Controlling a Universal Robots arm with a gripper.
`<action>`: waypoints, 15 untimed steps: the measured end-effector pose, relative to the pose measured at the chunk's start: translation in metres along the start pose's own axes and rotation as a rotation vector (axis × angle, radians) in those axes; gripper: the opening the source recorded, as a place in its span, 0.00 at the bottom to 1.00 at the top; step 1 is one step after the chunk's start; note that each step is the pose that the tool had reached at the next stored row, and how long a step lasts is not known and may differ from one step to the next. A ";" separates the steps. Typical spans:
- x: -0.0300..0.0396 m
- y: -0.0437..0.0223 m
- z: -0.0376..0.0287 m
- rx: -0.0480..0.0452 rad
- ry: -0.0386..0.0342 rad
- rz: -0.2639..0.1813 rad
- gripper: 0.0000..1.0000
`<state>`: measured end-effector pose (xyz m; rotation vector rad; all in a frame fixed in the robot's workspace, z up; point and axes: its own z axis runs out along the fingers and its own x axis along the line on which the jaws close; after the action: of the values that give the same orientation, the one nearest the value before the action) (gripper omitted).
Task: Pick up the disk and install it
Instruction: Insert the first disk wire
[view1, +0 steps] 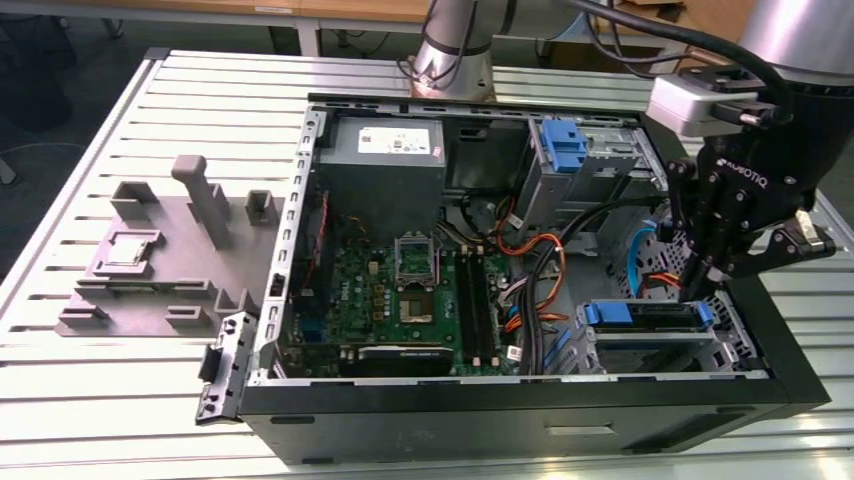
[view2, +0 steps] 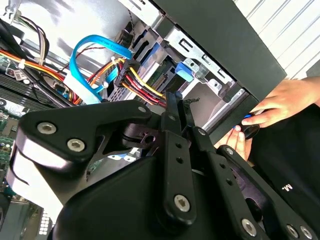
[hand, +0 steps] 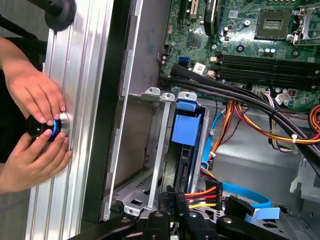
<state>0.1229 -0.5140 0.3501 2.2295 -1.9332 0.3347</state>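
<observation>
The disk (view1: 650, 316), dark-bodied in a blue plastic carrier, sits in a slot of the metal drive cage (view1: 667, 350) at the front corner of the open computer case, on the exterior view's right. In the first wrist view the disk (hand: 186, 129) stands edge-on between the cage rails. In the second wrist view its blue carrier tab (view2: 184, 70) shows beyond the fingertips. My gripper (view1: 699, 288) hangs just above the disk's far end, black fingers closed on something thin between them. The gripper (view2: 176, 100) points at the cage; its fingers also show in the first wrist view (hand: 172, 200).
Bundles of orange, yellow and blue cables (view1: 641, 255) run beside the cage. A bare blue bracket (view1: 563, 145) sits on the upper cage. A person's hands (hand: 37, 125) rest on a round knob on the slatted table (view1: 120, 400) beside the case. A grey fixture (view1: 160, 260) lies on the exterior view's left.
</observation>
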 end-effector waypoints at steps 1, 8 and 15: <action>0.0000 0.0000 -0.0001 -0.0005 -0.0019 0.002 0.17; 0.0000 -0.0003 0.0002 -0.0111 -0.0193 0.049 0.17; 0.0004 -0.0018 0.0008 -0.0065 -0.0560 0.057 0.17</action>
<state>0.1248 -0.5143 0.3495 2.2055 -2.0266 0.2762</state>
